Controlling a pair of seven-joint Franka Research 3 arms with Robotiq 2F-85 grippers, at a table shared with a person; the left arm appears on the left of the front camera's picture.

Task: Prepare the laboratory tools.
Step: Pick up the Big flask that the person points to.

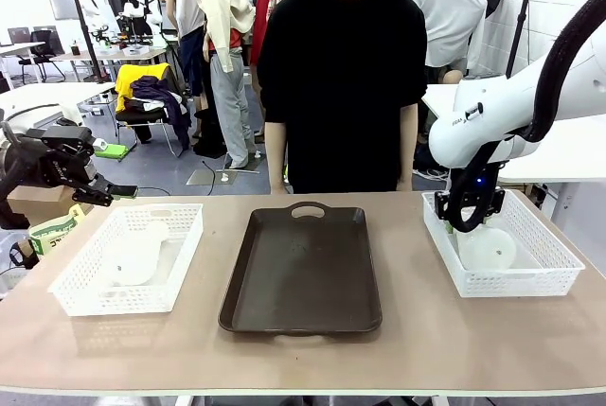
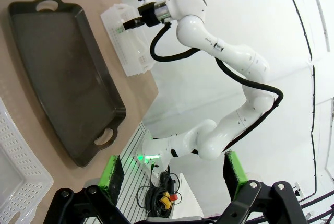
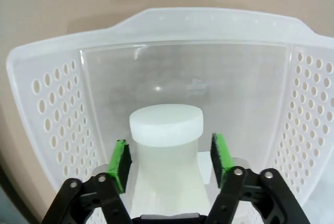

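Note:
One frosted-white flask (image 1: pixel 133 255) lies in the white mesh basket (image 1: pixel 68 278) on the left. The second flask (image 1: pixel 490 251) is in the right-hand basket (image 1: pixel 516 289). My right gripper (image 1: pixel 467 224) is lowered into that basket. In the right wrist view its green pads (image 3: pixel 121 164) straddle the neck of the flask (image 3: pixel 166 125), with a slim gap left on one side, so the right gripper (image 3: pixel 170 158) is open. My left gripper (image 1: pixel 112 196) hovers off the table's left edge, beyond the left basket. In the left wrist view the left gripper (image 2: pixel 172 177) is open and holds nothing.
A dark brown tray (image 1: pixel 303 264) lies bare in the middle of the table between the baskets; the same tray (image 2: pixel 57 72) appears in the left wrist view. A person in black (image 1: pixel 346 75) stands at the far edge with arms down. A box sits off the table's left.

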